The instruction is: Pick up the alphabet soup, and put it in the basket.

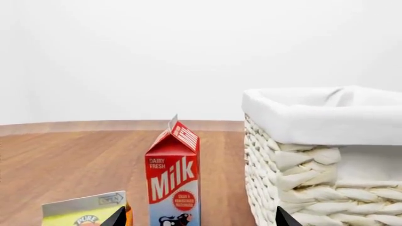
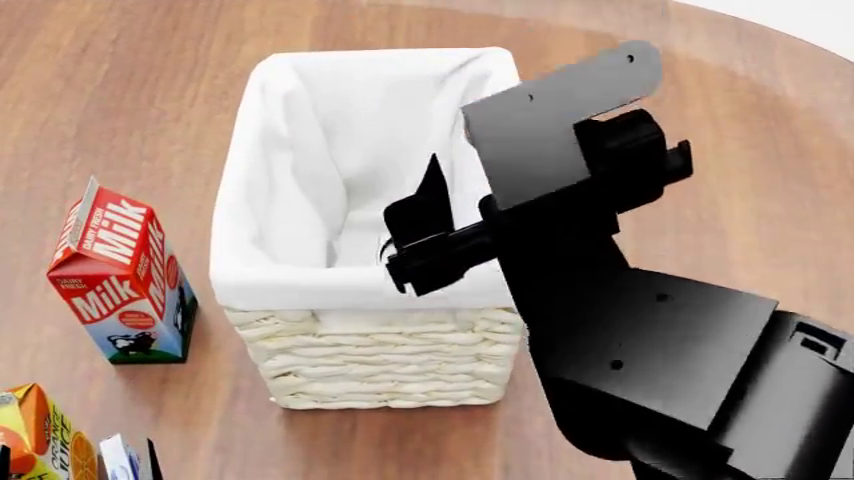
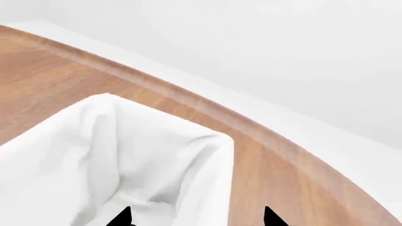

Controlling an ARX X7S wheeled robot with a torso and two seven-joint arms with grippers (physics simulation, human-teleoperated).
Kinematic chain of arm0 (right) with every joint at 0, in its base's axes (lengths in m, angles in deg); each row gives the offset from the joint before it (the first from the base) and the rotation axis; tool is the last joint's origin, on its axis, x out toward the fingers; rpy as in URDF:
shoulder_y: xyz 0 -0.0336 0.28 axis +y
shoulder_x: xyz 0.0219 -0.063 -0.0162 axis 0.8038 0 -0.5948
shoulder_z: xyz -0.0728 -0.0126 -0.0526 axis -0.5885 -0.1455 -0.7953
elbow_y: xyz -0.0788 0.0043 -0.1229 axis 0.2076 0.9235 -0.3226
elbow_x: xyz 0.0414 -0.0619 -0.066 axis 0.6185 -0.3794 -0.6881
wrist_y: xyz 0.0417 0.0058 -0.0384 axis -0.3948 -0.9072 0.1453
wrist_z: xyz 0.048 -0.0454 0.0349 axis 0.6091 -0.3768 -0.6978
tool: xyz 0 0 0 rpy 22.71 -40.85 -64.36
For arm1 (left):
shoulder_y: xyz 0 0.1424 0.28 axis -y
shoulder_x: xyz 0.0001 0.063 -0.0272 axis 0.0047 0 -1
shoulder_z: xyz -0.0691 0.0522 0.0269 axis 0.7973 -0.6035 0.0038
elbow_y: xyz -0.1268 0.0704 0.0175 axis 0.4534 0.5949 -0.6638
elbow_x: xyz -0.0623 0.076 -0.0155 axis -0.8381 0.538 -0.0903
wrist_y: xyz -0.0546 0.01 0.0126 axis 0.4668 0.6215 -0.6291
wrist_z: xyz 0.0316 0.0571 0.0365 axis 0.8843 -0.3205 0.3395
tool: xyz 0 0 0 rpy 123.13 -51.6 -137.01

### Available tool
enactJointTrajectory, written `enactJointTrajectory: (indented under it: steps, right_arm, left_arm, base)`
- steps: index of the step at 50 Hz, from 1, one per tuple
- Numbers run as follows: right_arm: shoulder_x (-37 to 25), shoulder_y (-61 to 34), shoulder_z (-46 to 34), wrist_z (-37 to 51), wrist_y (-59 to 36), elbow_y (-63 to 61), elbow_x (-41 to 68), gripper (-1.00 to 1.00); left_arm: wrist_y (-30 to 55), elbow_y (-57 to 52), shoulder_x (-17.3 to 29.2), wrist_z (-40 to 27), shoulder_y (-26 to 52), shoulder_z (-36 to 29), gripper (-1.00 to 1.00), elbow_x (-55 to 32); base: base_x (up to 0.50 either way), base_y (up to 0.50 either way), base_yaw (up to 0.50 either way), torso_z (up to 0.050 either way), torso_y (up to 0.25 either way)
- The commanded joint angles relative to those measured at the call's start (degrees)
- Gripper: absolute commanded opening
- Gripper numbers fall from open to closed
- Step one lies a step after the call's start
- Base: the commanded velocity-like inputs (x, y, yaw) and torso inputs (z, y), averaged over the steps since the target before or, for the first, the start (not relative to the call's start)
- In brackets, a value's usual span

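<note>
Nearest: left claw (image 1: 199, 220), tips apart on nothing, low beside an orange carton (image 2: 40, 435). Next: milk carton (image 2: 123, 275) upright on the desk (image 2: 160, 60), near the basket (image 2: 374, 370) but apart from it. Over the basket's inside: right claw (image 2: 416, 232), tips apart, empty. Alphabet soup seen in no view; perhaps down in the lining beneath the arm, cannot tell. Likely hazards: a fingertip snagging the folded cloth on withdrawal, dragging or tilting the basket toward the milk carton; soup unconfirmed inside.

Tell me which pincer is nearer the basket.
Right. The right pincer hangs over the basket, above its near right side. The left pincer sits apart, low beside it, near the milk carton.
</note>
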Motion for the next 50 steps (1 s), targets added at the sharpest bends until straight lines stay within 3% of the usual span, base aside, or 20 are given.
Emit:
enactJointTrajectory:
  steps: [1, 11, 21, 28, 41, 50]
  right_arm:
    - [-8.53, 12.94, -3.65, 7.0, 12.05, -16.05, -14.83, 1.0]
    - [-12.26, 27.54, -6.77, 15.07, 26.04, -17.43, -32.55, 1.0]
    - [-11.2, 42.98, -5.35, 19.86, 48.23, -4.44, -43.43, 1.0]
    - [-8.25, 49.98, -4.51, 21.75, 56.99, 5.32, -45.79, 1.0]
    - [-7.59, 53.79, -2.39, 21.3, 63.86, 12.93, -42.8, 1.0]
    - [-11.12, 56.85, 1.35, 29.69, 65.85, 11.65, -46.42, 1.0]
  left_arm:
    - [0.32, 0.13, -0.01, -0.26, 0.11, -0.04, 1.0, 0.09]
    - [-0.01, -0.16, 0.12, -0.42, -0.17, -0.07, 1.0, 0.15]
    - [0.18, -0.24, 0.18, -0.65, -0.05, -0.12, 1.0, 0.49]
    - [0.1, -0.72, 0.52, -1.24, -0.42, 0.33, 1.0, 0.64]
    - [0.67, -2.13, 1.65, -2.93, -1.36, 2.14, 1.0, 0.17]
    - [-0.19, -3.68, 2.7, -4.01, -2.77, 3.46, 1.0, -0.06]
  base:
    - [0.0, 0.0, 0.0, 0.0, 0.0]
    - [0.0, 0.0, 0.0, 0.0, 0.0]
    - [0.0, 0.0, 0.0, 0.0, 0.0]
    - [0.0, 0.0, 0.0, 0.0, 0.0]
    - [0.0, 0.0, 0.0, 0.0, 0.0]
    - [0.0, 0.0, 0.0, 0.0, 0.0]
